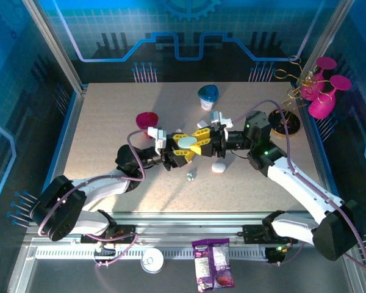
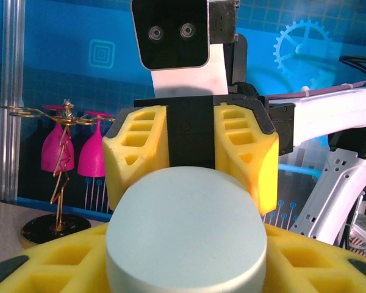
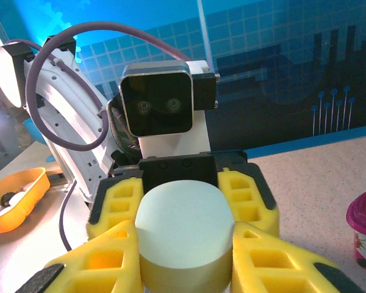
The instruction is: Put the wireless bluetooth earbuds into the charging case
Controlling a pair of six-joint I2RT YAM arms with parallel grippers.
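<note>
Charging case (image 1: 187, 141): smooth pale oval puck in pinch of yellow-latticed right gripper, between open fingers of left gripper (image 2: 183, 268).

1. The left arm (image 1: 100, 186) is raised high and stretched forward, its wrist about level, aimed straight at the opposite pincer.
2. The left gripper (image 1: 180, 152) holds its yellow fingers (image 2: 55, 268) part open around the pale round charging case (image 1: 186, 142).
3. The right arm (image 1: 293, 177) bends at a raised elbow and turns inward, its wrist facing the left pincer head-on.
4. The right gripper (image 1: 201, 138) clamps the same charging case from the far side with its yellow fingers (image 3: 104, 262), tips just beside the left's.
</note>
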